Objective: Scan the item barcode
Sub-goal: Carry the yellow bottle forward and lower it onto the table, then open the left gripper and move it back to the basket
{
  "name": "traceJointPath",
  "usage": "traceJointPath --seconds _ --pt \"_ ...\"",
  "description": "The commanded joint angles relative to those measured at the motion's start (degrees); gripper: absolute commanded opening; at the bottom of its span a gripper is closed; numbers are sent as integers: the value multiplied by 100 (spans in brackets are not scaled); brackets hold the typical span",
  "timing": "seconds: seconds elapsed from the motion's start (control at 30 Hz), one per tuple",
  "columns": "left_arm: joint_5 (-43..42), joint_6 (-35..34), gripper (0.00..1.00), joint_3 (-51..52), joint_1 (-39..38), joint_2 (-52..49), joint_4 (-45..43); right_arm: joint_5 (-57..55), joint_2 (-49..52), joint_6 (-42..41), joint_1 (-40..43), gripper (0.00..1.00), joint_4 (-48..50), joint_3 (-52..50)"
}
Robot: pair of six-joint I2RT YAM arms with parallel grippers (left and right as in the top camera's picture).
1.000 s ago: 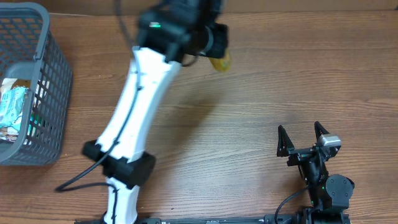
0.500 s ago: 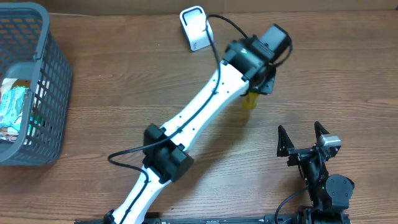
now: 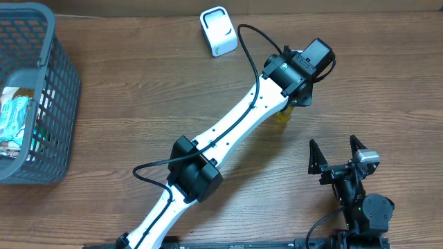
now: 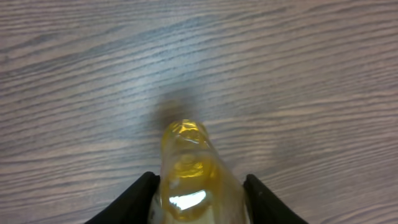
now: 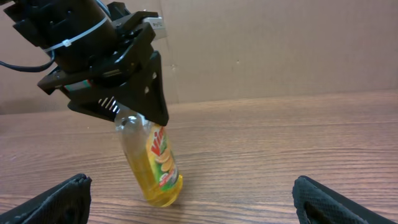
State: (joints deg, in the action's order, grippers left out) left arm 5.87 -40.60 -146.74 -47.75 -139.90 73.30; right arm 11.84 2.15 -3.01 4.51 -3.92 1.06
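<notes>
A clear bottle of yellow liquid point(image 3: 283, 115) with a green and red label hangs tilted, its base above the wooden table point(image 3: 360, 76). My left gripper point(image 3: 299, 97) is shut on the bottle's upper part from above. In the left wrist view the bottle point(image 4: 189, 165) fills the gap between the black fingers point(image 4: 140, 199). From the right wrist view the bottle point(image 5: 158, 165) leans under the left gripper point(image 5: 134, 106). My right gripper point(image 3: 333, 144) sits open near the front edge, pointing at the bottle, with nothing in it point(image 5: 189, 190). No barcode shows.
A white scanner stand point(image 3: 219, 31) sits at the back of the table. A grey mesh basket point(image 3: 48, 83) holding several packets stands at the far left. The left arm stretches diagonally across the middle of the table.
The left arm swung from the back near the scanner to the right and forward, bringing the bottle down over the table ahead of the right gripper. The right arm stayed still.
</notes>
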Motion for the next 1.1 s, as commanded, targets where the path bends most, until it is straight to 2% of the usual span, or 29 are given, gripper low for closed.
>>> traceJointPath --seconds 0.0,0.23,0.3,0.47,0.57,0.77,0.9,1.07 --pt "116 -168 44 -28 -2 -210 -142 28 9 4 -4 100 35 -61" --pt "109 -186 45 24 -7 -328 -157 28 9 4 -4 100 35 -61" --pt "85 -184 49 24 -7 -328 -155 28 9 4 -4 100 35 -61" --pt "28 -179 80 24 -7 -328 -127 26 9 4 -4 100 35 -61" --pt "-48 -122 95 24 -7 -328 -92 28 9 4 -4 100 35 -61" --pt "-129 682 100 -127 70 -227 -356 26 9 4 -4 100 35 -61" --pt "-111 1185 100 -730 293 20 -450 28 9 4 -4 100 35 -61" --pt "92 1384 100 -1797 828 444 -356 26 9 4 -4 100 35 -61"
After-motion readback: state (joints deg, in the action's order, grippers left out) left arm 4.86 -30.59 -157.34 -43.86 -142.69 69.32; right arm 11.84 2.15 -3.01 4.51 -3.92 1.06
